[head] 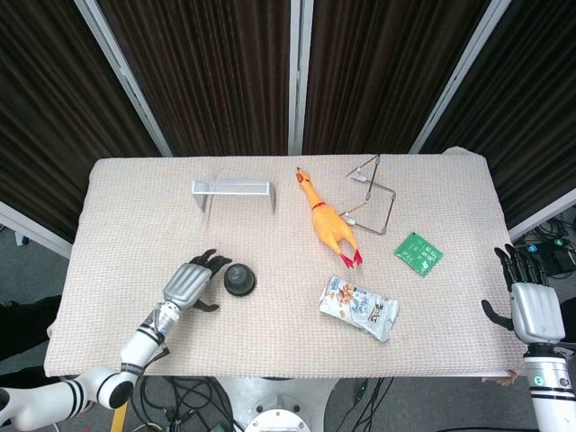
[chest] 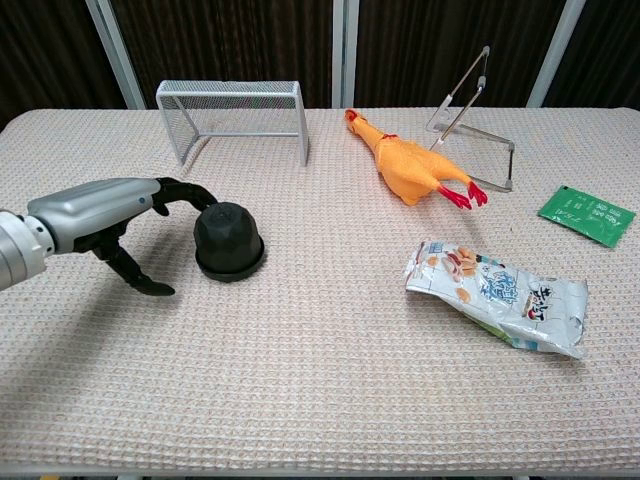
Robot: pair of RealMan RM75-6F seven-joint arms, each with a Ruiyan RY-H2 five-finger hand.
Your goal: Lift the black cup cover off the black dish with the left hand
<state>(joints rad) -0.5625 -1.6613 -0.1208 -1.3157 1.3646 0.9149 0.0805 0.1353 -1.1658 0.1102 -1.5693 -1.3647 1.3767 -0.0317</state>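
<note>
The black cup cover [head: 238,277] [chest: 228,233] sits dome-up on the low black dish [chest: 231,270], left of the table's middle. My left hand [head: 192,283] [chest: 112,214] is just to its left with fingers spread; the fingertips [chest: 197,195] reach the cover's upper left side and the thumb hangs lower, apart from the dish. Nothing is held in it. My right hand [head: 531,306] hovers open off the table's right edge, far from the cover, seen only in the head view.
A wire mesh rack [chest: 232,118] stands behind the cover. A yellow rubber chicken [chest: 408,162], a metal stand [chest: 470,110], a green packet [chest: 586,213] and a snack bag [chest: 497,296] lie to the right.
</note>
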